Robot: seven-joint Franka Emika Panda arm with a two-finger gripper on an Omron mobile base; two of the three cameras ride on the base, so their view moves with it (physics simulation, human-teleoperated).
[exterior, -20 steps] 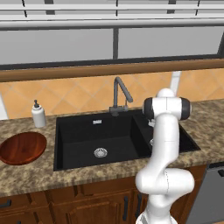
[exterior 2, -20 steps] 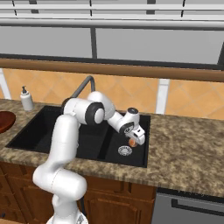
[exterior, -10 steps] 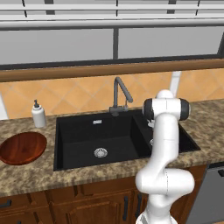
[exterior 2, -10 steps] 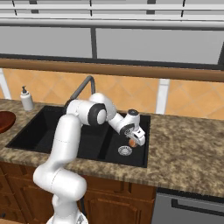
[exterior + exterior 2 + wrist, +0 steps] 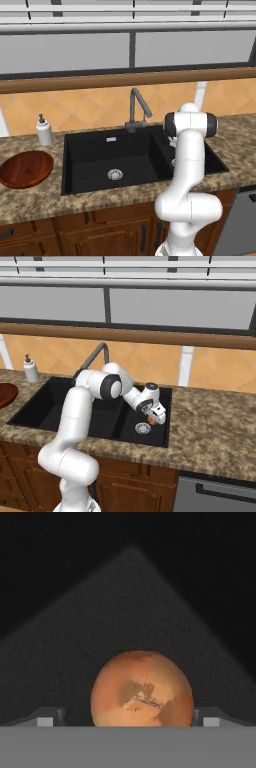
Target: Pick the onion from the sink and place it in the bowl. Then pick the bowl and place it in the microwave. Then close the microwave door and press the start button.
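The onion (image 5: 142, 689), a smooth orange-tan ball, lies in the smaller right basin of the black sink (image 5: 45, 401). It is also seen from the right as the onion (image 5: 150, 419), just beyond the round silver drain (image 5: 142, 428). My gripper (image 5: 151, 415) reaches down into that basin right over the onion. In the hand view the gripper (image 5: 130, 719) is open with a fingertip on each side of the ball. A gap shows on the left side. The reddish-brown wooden bowl (image 5: 26, 169) rests on the counter left of the sink. The microwave is out of view.
A grey gooseneck faucet (image 5: 136, 107) rises behind the divider between the basins. A white soap dispenser (image 5: 44, 131) stands at the back left near the bowl. The large basin has its own drain (image 5: 115, 174). Speckled granite counter (image 5: 210, 421) spreads to the right.
The hand has sunk very slightly over the onion in the small basin. The arm's pose, the onion and the bowl look the same.
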